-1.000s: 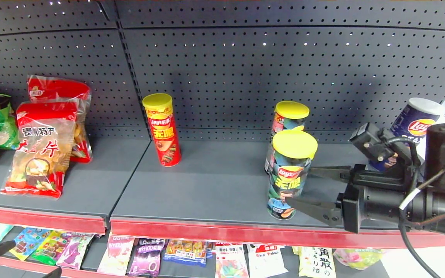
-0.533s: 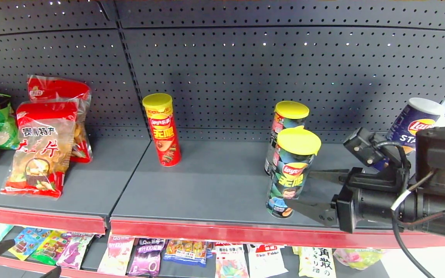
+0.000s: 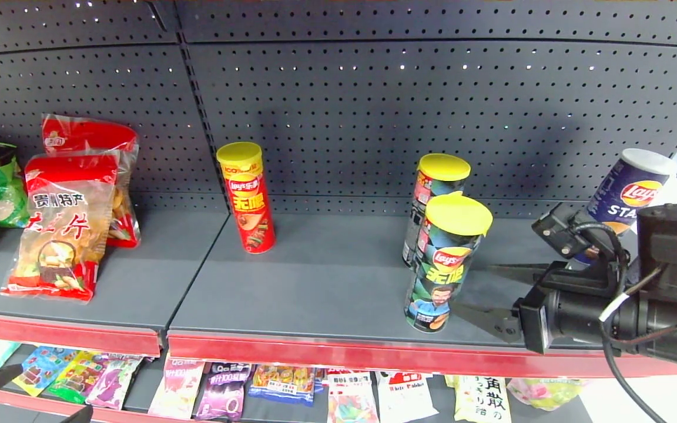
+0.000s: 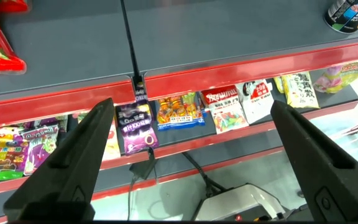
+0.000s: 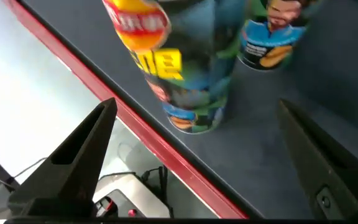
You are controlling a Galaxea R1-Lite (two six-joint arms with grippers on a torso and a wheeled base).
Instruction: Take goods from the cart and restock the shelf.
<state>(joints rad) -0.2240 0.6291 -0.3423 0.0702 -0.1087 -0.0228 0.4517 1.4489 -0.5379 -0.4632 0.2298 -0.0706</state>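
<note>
- Head view: the teal can (image 3: 445, 267) with a yellow lid is standing on the shelf (image 3: 327, 288) at the lower right of centre, near the red front edge. It is leaning with its top towards the right of the frame.
- A second teal can (image 3: 436, 185) is standing just behind it, a red can (image 3: 248, 200) is sitting at centre left, and a blue can (image 3: 629, 191) is leaning at the far right.
- The right gripper (image 3: 475, 289) is hanging at the lower right, just beside the teal can, with its jaws gaping wide and holding nothing.
- Red bags (image 3: 59, 235) are lying at the left, and packets (image 3: 227, 390) are lying along the lower shelf.
- The left gripper (image 3: 55, 389) is showing in the bottom left corner.
- Left wrist view: the left gripper (image 4: 191, 106) is hovering with its jaws spread wide and empty, facing the shelf's red edge and the packets (image 4: 179, 112) beneath it.
- Right wrist view: the right gripper (image 5: 197, 102) is holding its jaws wide apart. The teal can (image 5: 185, 68) is standing between their tips near the red edge, touching neither, and the second teal can (image 5: 272, 31) is sitting beyond it.
</note>
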